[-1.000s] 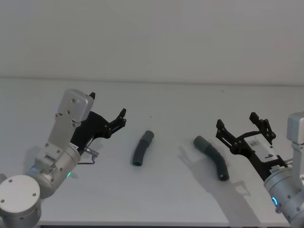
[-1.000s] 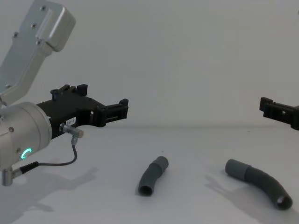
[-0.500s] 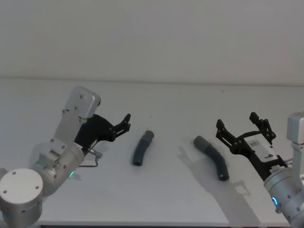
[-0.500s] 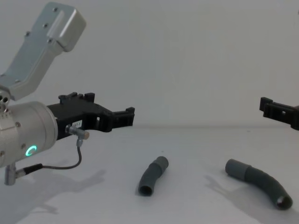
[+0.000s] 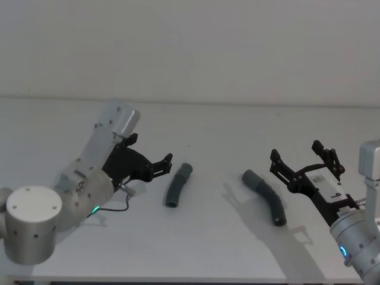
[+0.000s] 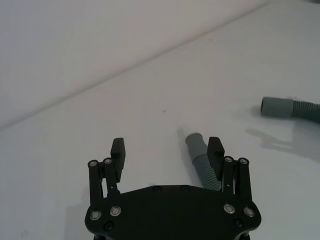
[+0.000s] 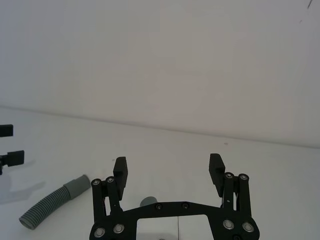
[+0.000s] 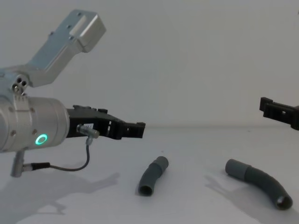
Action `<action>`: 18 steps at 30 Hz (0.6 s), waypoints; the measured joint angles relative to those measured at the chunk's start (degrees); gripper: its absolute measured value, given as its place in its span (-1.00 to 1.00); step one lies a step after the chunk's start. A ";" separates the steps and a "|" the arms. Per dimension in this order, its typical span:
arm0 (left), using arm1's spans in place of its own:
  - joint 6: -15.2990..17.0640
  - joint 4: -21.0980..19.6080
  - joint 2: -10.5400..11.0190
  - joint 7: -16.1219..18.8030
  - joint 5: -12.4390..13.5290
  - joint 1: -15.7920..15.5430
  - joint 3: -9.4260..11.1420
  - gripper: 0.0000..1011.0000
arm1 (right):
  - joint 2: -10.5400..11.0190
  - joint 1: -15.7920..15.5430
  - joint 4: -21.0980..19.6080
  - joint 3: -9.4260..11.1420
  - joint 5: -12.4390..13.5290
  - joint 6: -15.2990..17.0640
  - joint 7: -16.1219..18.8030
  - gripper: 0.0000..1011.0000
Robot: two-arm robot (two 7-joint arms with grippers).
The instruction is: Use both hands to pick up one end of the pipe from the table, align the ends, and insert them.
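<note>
The left gripper [image 5: 151, 148] has swung in from the table's [image 5: 208, 127] left side. It now hangs with its black fingers spread wide and nothing between them, at 9 o'clock from the left pipe [image 5: 177, 185]. The chest view shows its tips higher than the pipe and a little short of it, so nothing touches. From the left wrist, the pipe's smooth grey cuff sits just beside the inner face of one finger [image 6: 215, 150], not centred in the gap.

The right gripper [image 5: 295, 149] has not moved. It waits with fingers wide apart and empty, above the table at 3 o'clock from the right pipe [image 5: 267, 196].

Both pipes lie flat on the white table where they were, well apart from each other. The left pipe's cuff points to 1 o'clock and its dark open end to 6 o'clock. The right pipe's cuff points to 10 o'clock and its dark open end to 5 o'clock, so the two cuffs roughly face each other across bare table.

Beyond them the table runs back to a plain wall.

The task is at its start: one arm is closing on its pipe, nothing is lifted, and the left gripper probably needs to shift sideways and drop before it can clamp.
</note>
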 joint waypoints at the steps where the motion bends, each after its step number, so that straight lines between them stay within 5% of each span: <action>1: 1.17 0.30 -0.20 -0.46 -0.27 -0.62 0.10 0.98 | 0.00 0.00 0.00 0.00 0.00 0.00 0.00 0.98; 18: 9.40 5.35 -2.87 -4.72 -1.33 -6.97 1.99 0.98 | 0.00 0.00 0.00 0.00 0.00 0.00 0.00 0.98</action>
